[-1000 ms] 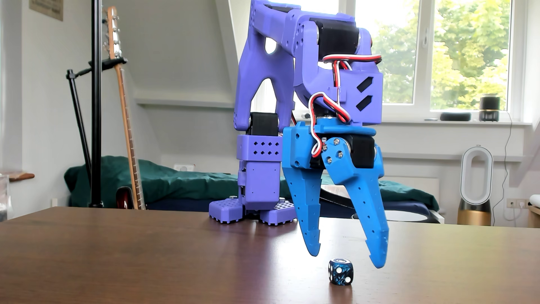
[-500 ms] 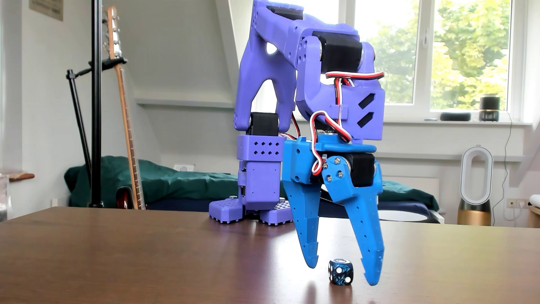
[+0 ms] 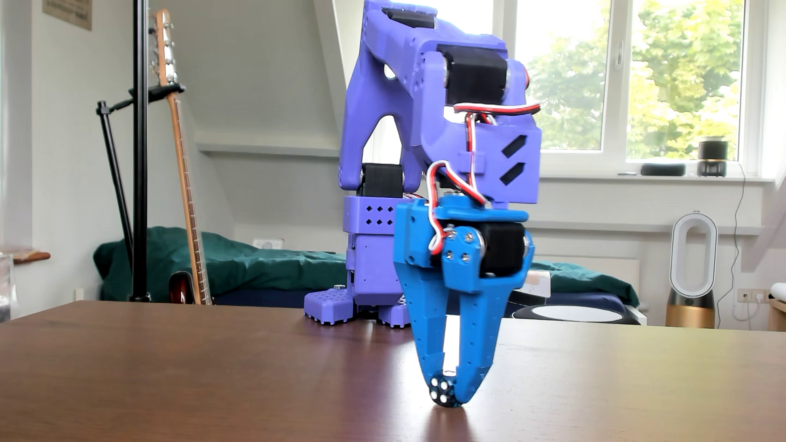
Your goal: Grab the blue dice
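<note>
The blue dice (image 3: 440,391) is a small dark cube with white round pips, sitting on the brown wooden table (image 3: 212,374) at the front centre. My bright blue gripper (image 3: 446,393) points straight down from the purple arm (image 3: 425,106), its tips at the table surface. The two fingers (image 3: 476,361) are closed around the dice, which is pinched between the tips and rests on or just at the table. The face with several pips faces the camera.
The arm's purple base (image 3: 340,306) stands at the table's far edge behind the gripper. A black stand pole (image 3: 139,148) rises at the far left edge, with a guitar (image 3: 183,170) behind it. Bed, fan and window are beyond the table.
</note>
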### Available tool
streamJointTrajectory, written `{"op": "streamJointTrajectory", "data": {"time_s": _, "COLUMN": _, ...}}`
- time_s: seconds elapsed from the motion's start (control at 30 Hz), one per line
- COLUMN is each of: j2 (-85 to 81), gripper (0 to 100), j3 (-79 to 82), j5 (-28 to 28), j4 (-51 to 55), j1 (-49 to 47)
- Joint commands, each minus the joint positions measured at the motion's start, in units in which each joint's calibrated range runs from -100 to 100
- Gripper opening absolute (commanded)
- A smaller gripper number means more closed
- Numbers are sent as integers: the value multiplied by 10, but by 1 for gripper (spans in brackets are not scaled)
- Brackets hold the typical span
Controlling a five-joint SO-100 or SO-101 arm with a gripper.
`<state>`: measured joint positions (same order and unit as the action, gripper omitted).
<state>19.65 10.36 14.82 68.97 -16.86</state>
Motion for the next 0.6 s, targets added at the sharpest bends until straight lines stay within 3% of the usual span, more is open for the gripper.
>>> {"op": "streamJointTrajectory", "data": {"time_s": 0.0, "j2": -126, "gripper": 2, "j3": -71, "j5": -64, "j4": -5, "j1": 38}}
{"op": "streamJointTrajectory", "data": {"time_s": 0.23, "j2": -437, "gripper": 2, "j3": -55, "j5": -185, "j4": 1, "j1": 70}}
{"op": "streamJointTrajectory", "data": {"time_s": 0.4, "j2": -663, "gripper": 2, "j3": 100, "j5": -193, "j4": -5, "j1": 66}}
{"op": "streamJointTrajectory", "data": {"time_s": 0.57, "j2": -756, "gripper": 2, "j3": 287, "j5": -183, "j4": -43, "j1": 84}}
